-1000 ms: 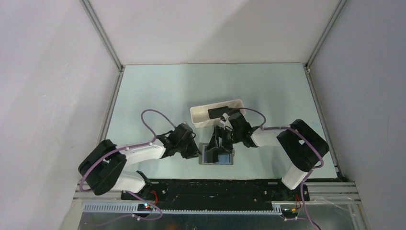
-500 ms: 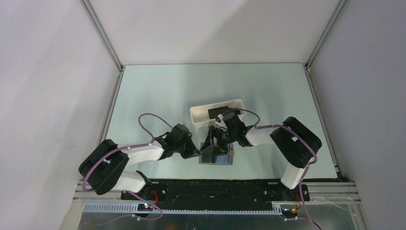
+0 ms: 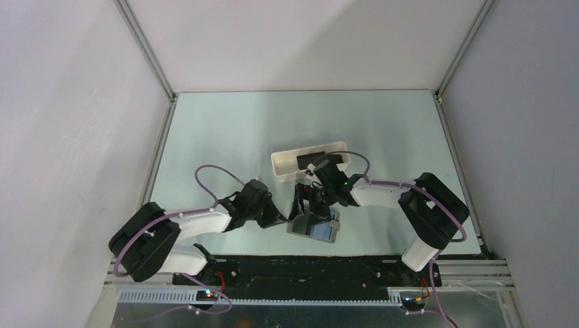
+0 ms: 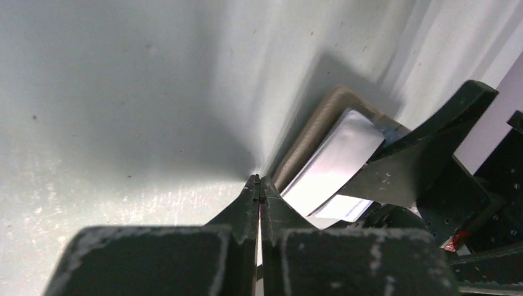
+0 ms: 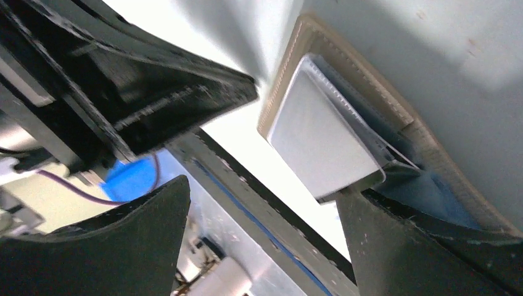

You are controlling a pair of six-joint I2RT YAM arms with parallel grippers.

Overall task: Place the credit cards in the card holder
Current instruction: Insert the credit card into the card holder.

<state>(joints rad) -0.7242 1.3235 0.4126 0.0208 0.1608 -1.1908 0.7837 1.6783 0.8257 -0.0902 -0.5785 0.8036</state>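
The wallet (image 3: 316, 227) lies open on the surface (image 3: 232, 130) close to the near edge, between the two claws, its grey-brown rim framing a silvery-blue inside. A pale glossy panel sits on that inside, and I cannot tell whether it is a pocket or a card under glare. The right claw (image 5: 262, 192) is over the wallet, spread wide with nothing between its jaws, and one of its fingers (image 5: 419, 246) rests on the blue lining at the panel's edge. The left claw (image 4: 259, 180) is closed tight on nothing visible, its tips down on the surface just beside the wallet's left rim; whether they touch the rim I cannot tell. Behind the wallet, near the right arm's wrist, stands a long white tray (image 3: 285, 168), and two black cards lie inside it, partly hidden by the arm
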